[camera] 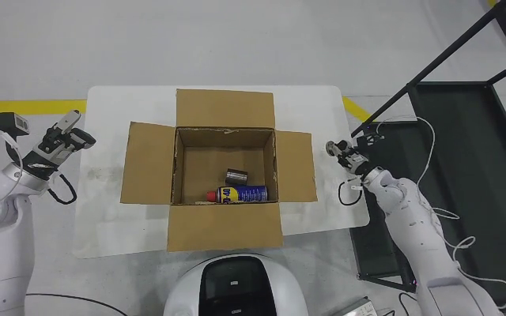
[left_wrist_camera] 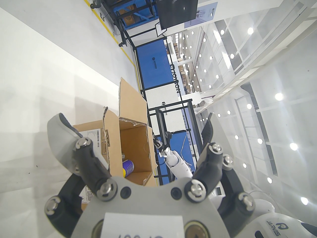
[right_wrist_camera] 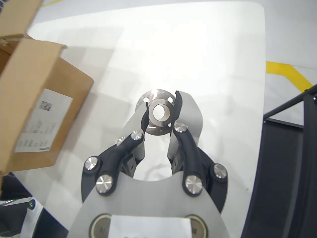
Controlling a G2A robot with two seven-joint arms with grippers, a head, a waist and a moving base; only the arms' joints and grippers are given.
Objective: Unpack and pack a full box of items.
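An open cardboard box [camera: 225, 167] stands mid-table with all flaps spread. Inside lie a blue and yellow spray can [camera: 241, 193] and a dark metal cylinder [camera: 236, 175]. My right gripper [right_wrist_camera: 160, 112] is shut on a round metal flange [right_wrist_camera: 158, 122] with bolt holes, well above the white tabletop to the right of the box [right_wrist_camera: 37, 115]. In the top view the right gripper [camera: 341, 152] is near the table's right edge. My left gripper [left_wrist_camera: 133, 130] is open and empty, off the table's left side [camera: 69, 136], facing the box [left_wrist_camera: 128, 144] and the can [left_wrist_camera: 128, 167].
The white table [camera: 316, 107] has bare room on both sides of the box. A black metal rack [camera: 443, 158] with cables stands just right of the table, close behind the right arm. Yellow floor tape [right_wrist_camera: 288, 74] runs beyond the table's edge.
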